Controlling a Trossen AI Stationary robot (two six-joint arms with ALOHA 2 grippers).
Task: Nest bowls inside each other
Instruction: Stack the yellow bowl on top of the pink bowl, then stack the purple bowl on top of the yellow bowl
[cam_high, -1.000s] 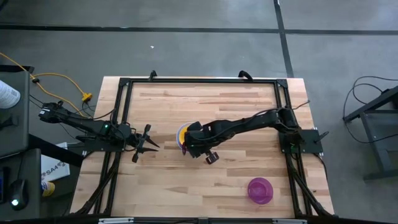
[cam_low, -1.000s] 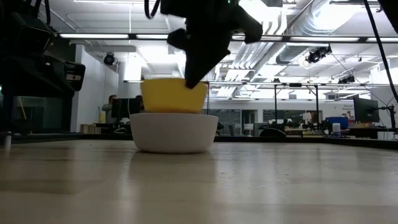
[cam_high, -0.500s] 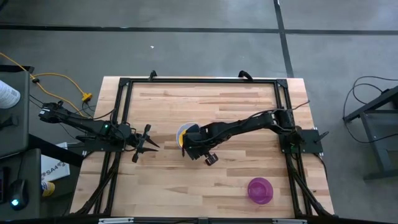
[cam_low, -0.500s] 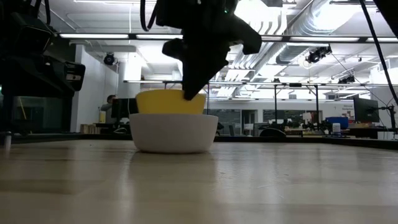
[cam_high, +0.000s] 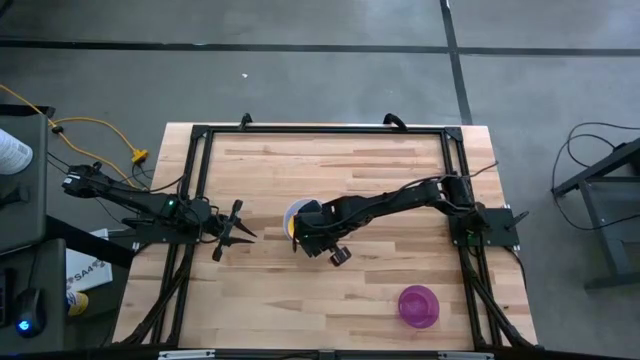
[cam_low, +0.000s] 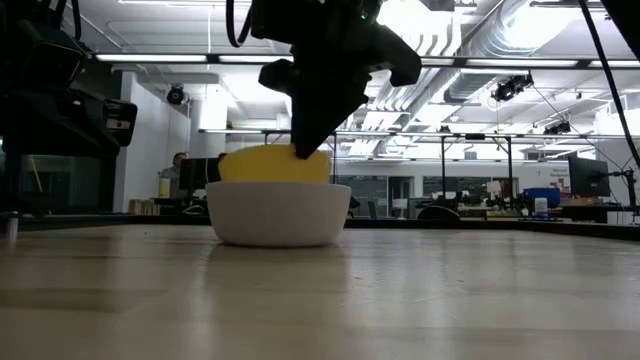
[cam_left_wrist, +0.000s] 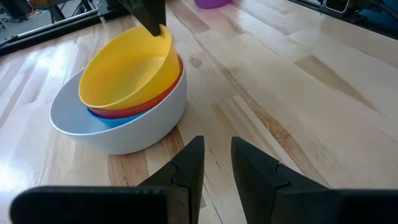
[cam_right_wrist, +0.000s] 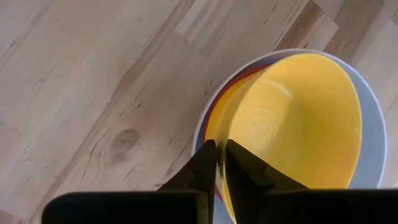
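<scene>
A white bowl (cam_low: 280, 212) stands on the table's middle with a blue bowl (cam_left_wrist: 109, 118) and a red-pink bowl (cam_left_wrist: 149, 99) nested in it. A yellow bowl (cam_left_wrist: 127, 71) sits tilted on top of them. My right gripper (cam_right_wrist: 220, 146) reaches down onto that bowl's rim and is shut on it. My left gripper (cam_left_wrist: 216, 146) waits open to the left of the stack, a little above the table and touching nothing. A purple bowl (cam_high: 418, 305) stands alone on its base near the table's front right. My right gripper pinches the yellow bowl's rim (cam_right_wrist: 219, 134) on the raised side, one finger inside the bowl and one outside. The fingers (cam_left_wrist: 152, 18) come from above, pointing steeply down. The bowl sits tilted, its lower part resting in the red-pink bowl.
A black frame (cam_high: 200, 135) runs around the wooden tabletop. Bare wood lies between the stack and the purple bowl. Beyond the table's far edge the low view shows a room with desks and a seated person (cam_low: 178, 165).
My right gripper has come down a little with the yellow bowl. The bowl has sunk from above the white bowl into the stack and now sits lower and tilted.
</scene>
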